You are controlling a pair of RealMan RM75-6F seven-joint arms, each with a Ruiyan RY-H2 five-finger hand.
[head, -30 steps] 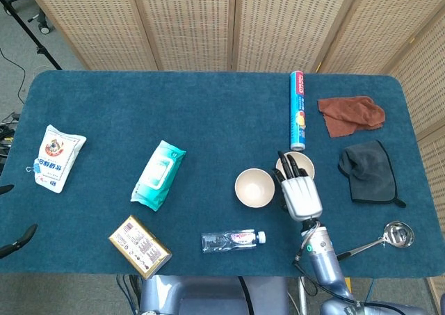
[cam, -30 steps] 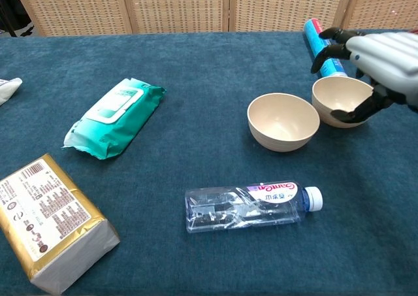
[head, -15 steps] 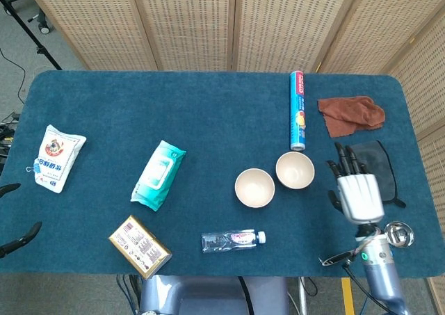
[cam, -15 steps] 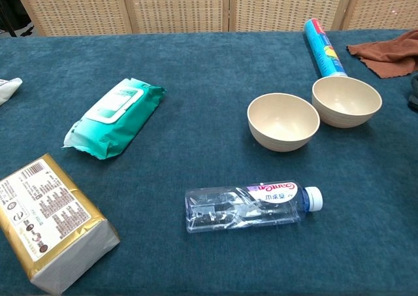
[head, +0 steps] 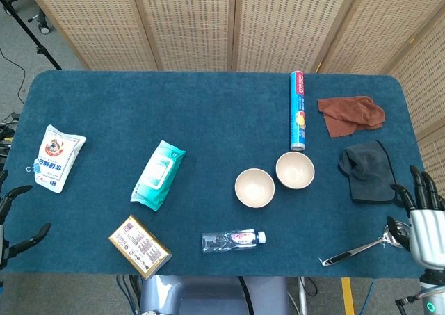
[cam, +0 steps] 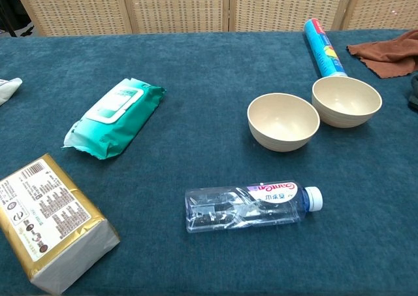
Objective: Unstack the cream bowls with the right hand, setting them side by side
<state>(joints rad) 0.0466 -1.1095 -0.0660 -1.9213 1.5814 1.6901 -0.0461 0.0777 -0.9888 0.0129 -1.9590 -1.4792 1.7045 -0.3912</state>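
Two cream bowls stand upright and side by side on the blue table, nearly touching. The left bowl (head: 254, 187) (cam: 283, 121) sits slightly nearer me than the right bowl (head: 295, 170) (cam: 346, 101). My right hand (head: 425, 221) is at the table's right front corner, well away from the bowls, fingers spread and holding nothing. It does not appear in the chest view. My left hand (head: 12, 221) shows only as dark fingertips at the left edge, apart and empty.
A plastic water bottle (head: 233, 240) lies in front of the bowls. A blue tube (head: 297, 110) lies behind them. A dark cloth (head: 368, 170), a brown cloth (head: 350, 114) and a metal ladle (head: 365, 246) are at right. Wipes pack (head: 158, 174), gold box (head: 140, 245) and white bag (head: 55, 156) are at left.
My right hand has let go of the right bowl and pulled back to the right front corner, out of the chest view. Both bowls stay where they were.
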